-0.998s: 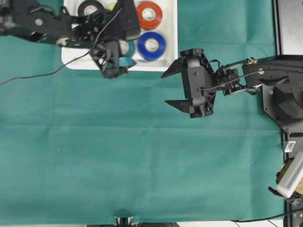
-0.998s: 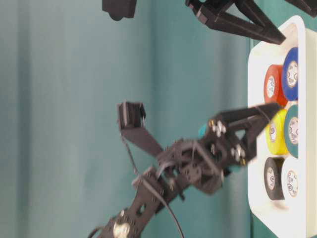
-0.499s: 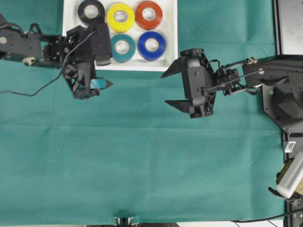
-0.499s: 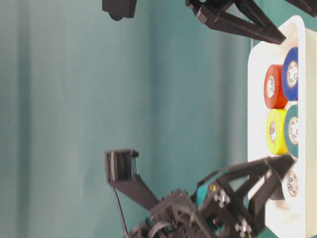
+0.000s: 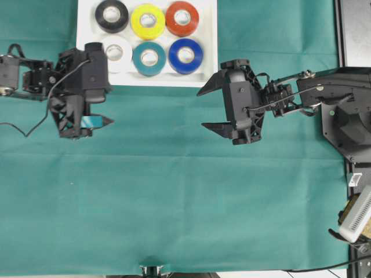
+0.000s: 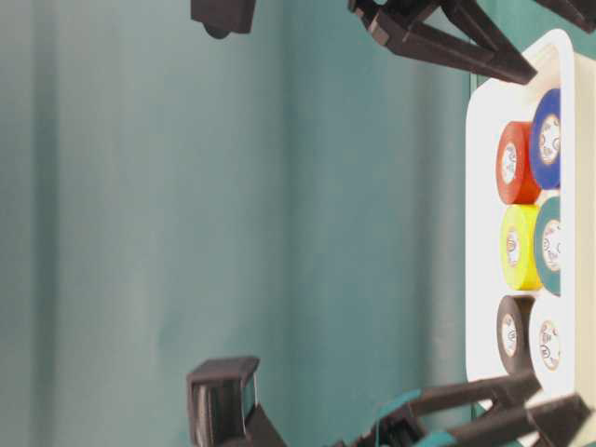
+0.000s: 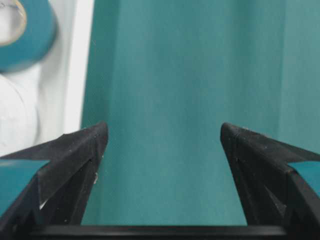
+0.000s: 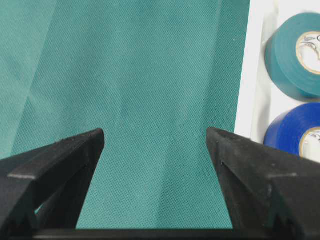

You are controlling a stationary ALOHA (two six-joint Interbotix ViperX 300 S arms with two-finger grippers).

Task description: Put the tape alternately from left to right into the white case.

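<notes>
The white case [image 5: 206, 43] lies at the back of the green cloth and holds all the tape: black [image 5: 112, 15], yellow [image 5: 148, 21] and red-orange [image 5: 182, 18] rolls behind, white [image 5: 117, 53], teal [image 5: 149, 57] and blue [image 5: 185, 55] rolls in front. My left gripper [image 5: 87, 123] hangs open and empty over the cloth, just off the case's front left corner. In its wrist view the case rim [image 7: 77, 75] lies at the left. My right gripper [image 5: 202, 109] stands open and empty to the right of the case's front edge. The teal roll [image 8: 297, 52] and blue roll [image 8: 292, 132] show in its view.
Green cloth [image 5: 174, 202] covers the table. The right arm's base [image 5: 348, 116] and a grey device [image 5: 356, 214] sit at the right edge. The side view shows the case [image 6: 484, 233] at the right and the left gripper [image 6: 484, 424] low beside it.
My left gripper has drawn back out of the case to the left and toward the front, uncovering the white and teal rolls. The right arm has not moved.
</notes>
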